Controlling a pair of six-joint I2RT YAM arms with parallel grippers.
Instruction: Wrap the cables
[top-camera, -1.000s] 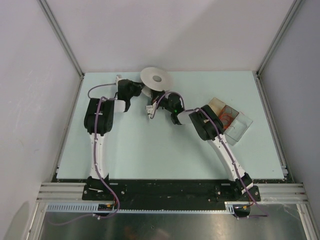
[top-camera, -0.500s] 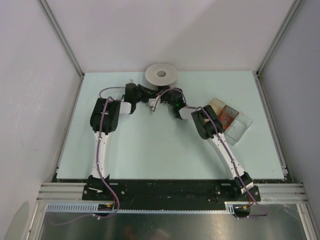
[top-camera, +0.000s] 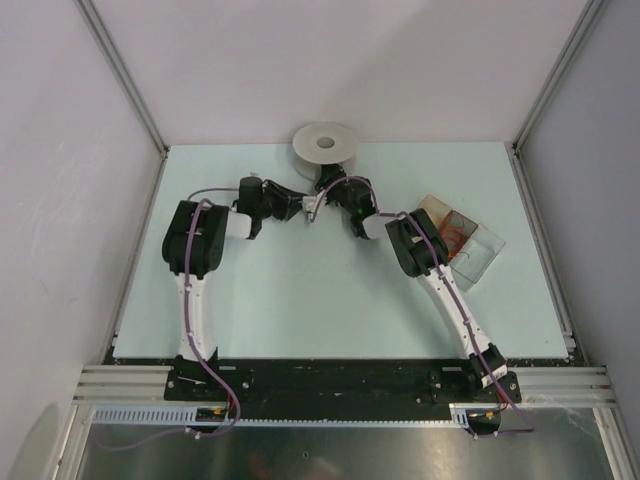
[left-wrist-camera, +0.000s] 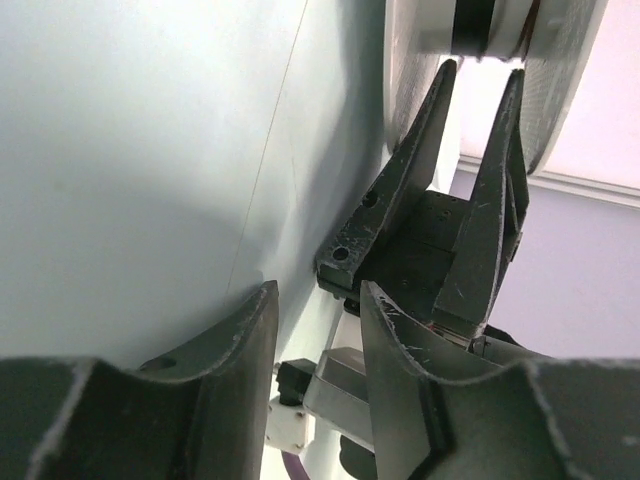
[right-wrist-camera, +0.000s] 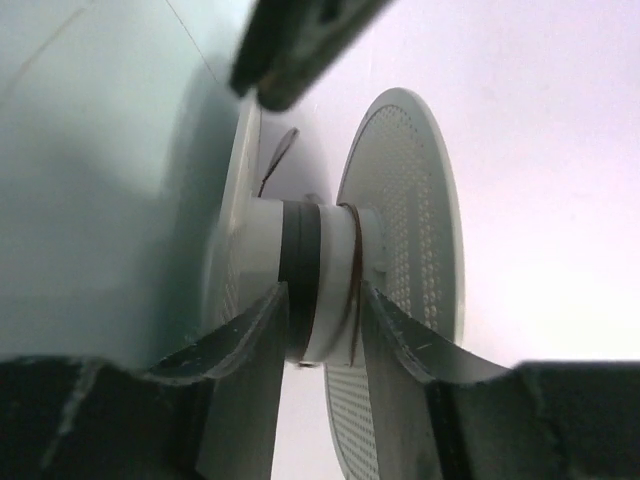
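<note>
The white perforated spool (top-camera: 325, 143) lies at the table's far edge. In the right wrist view its hub (right-wrist-camera: 320, 270) sits between two flanges, with a dark band and a turn of the thin brown wire (right-wrist-camera: 352, 275) round it. My right gripper (right-wrist-camera: 318, 300) reaches between the flanges, fingers apart, tips against the hub; it also shows in the top view (top-camera: 326, 178). My left gripper (left-wrist-camera: 318, 300) is open and empty, just in front and left of the right gripper's fingers (left-wrist-camera: 430, 150); it also shows in the top view (top-camera: 300, 206). A thin wire line (left-wrist-camera: 270, 150) runs across the table.
A clear plastic box (top-camera: 478, 255) holding a small orange-red coil stands at the right, beside the right arm's elbow. The back wall stands right behind the spool. Both arms meet at the table's far middle.
The spool has gone from tilted to lying flat nearer the back wall. My left gripper has moved towards the near side, close to the right gripper. The right gripper shifted towards the spool.
</note>
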